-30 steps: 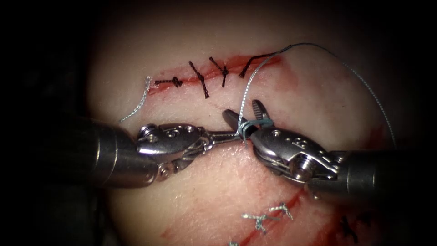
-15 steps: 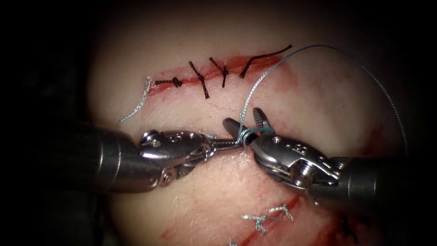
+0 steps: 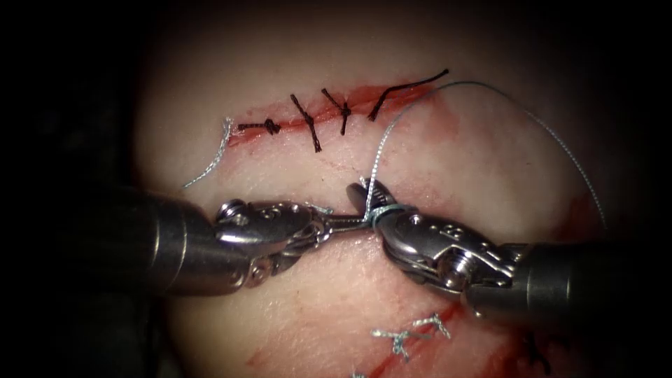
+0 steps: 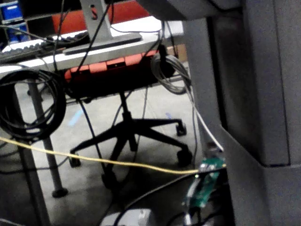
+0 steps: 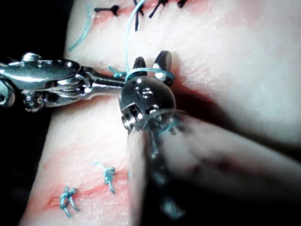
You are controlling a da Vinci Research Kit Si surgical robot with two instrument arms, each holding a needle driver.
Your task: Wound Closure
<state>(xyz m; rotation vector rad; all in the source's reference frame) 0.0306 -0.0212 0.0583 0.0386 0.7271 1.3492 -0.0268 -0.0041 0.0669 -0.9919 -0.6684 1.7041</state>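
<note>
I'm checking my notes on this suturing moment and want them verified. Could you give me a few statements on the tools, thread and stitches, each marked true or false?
1. The thread is looped around the right tool. True.
2. The left tool comes in from the picture's right. False: it comes in from the left.
3. Dark stitches cross the cut. True.
4. The tissue bears no light-coloured knots. False: light knots sit on a second cut below the tools.
5. A loose light thread end lies at the cut's left end. True.
</note>
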